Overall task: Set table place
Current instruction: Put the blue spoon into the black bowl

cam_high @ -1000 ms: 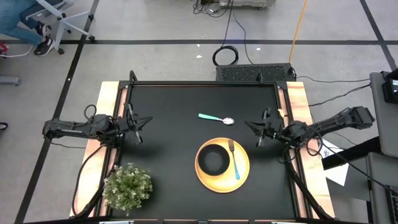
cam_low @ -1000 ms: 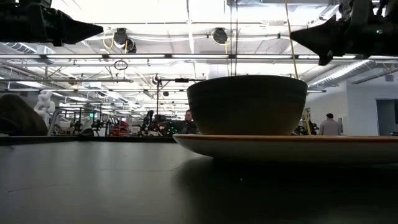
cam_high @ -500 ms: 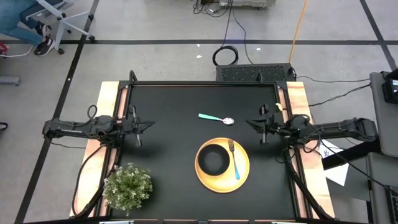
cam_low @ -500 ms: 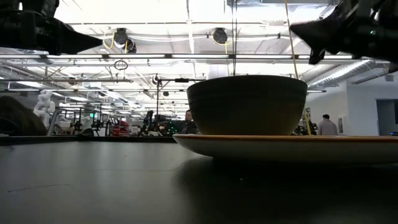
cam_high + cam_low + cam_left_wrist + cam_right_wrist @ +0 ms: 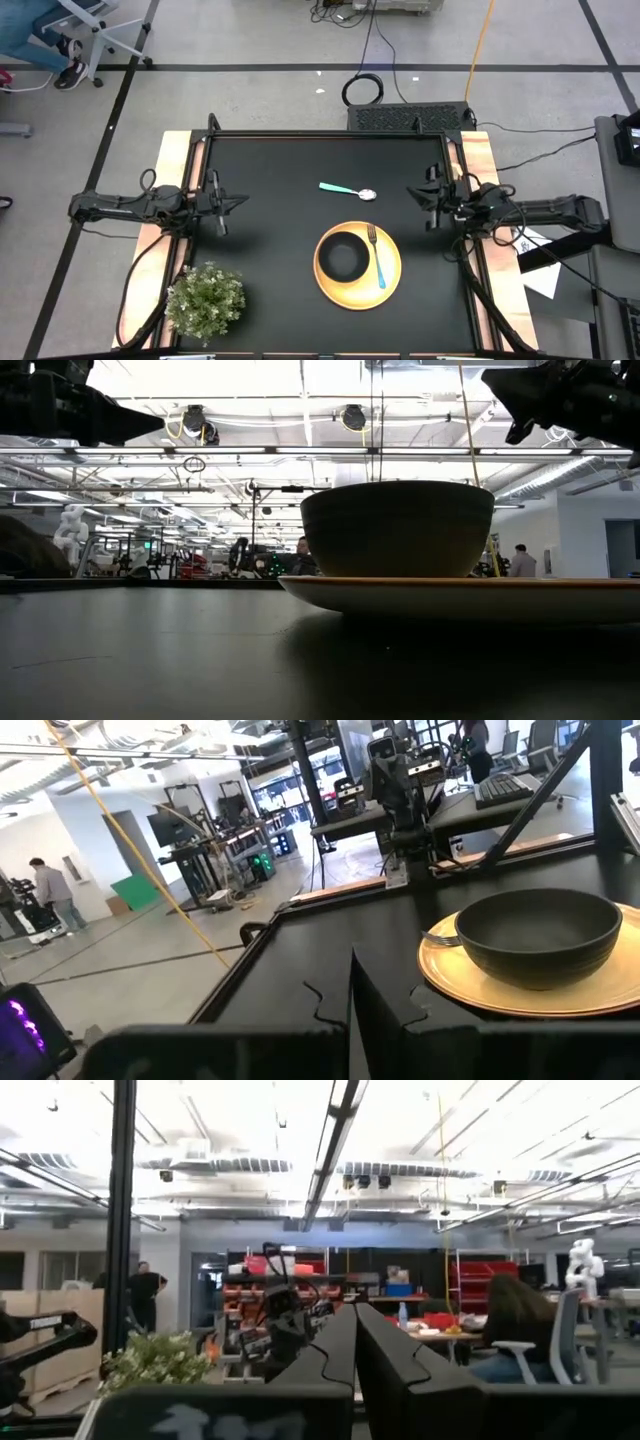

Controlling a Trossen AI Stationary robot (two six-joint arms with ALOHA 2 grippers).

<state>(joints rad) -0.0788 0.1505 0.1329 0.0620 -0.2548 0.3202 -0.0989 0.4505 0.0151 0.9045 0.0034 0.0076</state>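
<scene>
My left gripper [image 5: 240, 199] and right gripper [image 5: 412, 192] hover at opposite side edges of the table [image 5: 270, 260], both pinched shut and empty, pointing inward. Between them lies black top with the spoon on it. The spoon [image 5: 348, 190] lies mid-table; the yellow plate [image 5: 390, 275] sits nearer my right side, carrying the black bowl [image 5: 343, 255] and the fork [image 5: 376, 254]. The plant [image 5: 205, 300] fills the near left corner.
</scene>
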